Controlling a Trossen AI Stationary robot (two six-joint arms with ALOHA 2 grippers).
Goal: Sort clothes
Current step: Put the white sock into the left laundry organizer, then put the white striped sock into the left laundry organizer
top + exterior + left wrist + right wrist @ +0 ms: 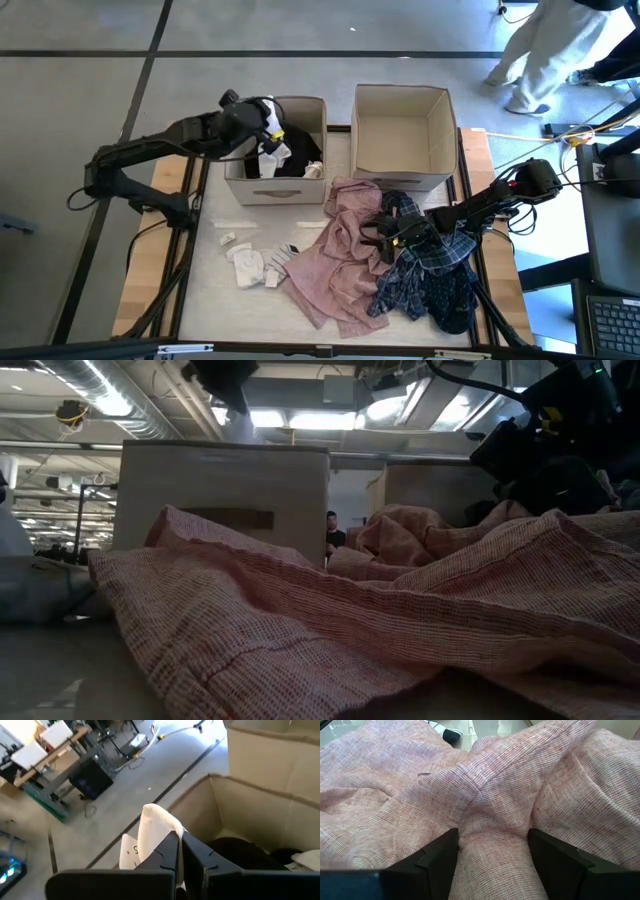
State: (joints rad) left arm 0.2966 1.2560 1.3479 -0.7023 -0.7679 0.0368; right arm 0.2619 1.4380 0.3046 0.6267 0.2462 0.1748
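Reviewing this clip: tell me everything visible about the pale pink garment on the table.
The pale pink garment is a loosely woven, linen-like fabric, crumpled and spread across the table's middle in front of the two boxes. Its right edge meets the blue plaid garment; socks lie just to its left. The right gripper stands open with a raised fold of the fabric between its fingers.

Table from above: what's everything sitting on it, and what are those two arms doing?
Fabric boxes: two, beige, at the back; left box holds black and white clothes, right box looks empty.
Pink garment: one, pale pink, spread mid-table.
Plaid garment: one, blue, right of the pink.
Navy garment: one, dark, front right.
Socks: a few, white and striped, front left.
Person: one, pale trousers, on the floor beyond.
Left gripper: shut on a white sock, over the left box.
Right gripper: open, astride a pink fold.
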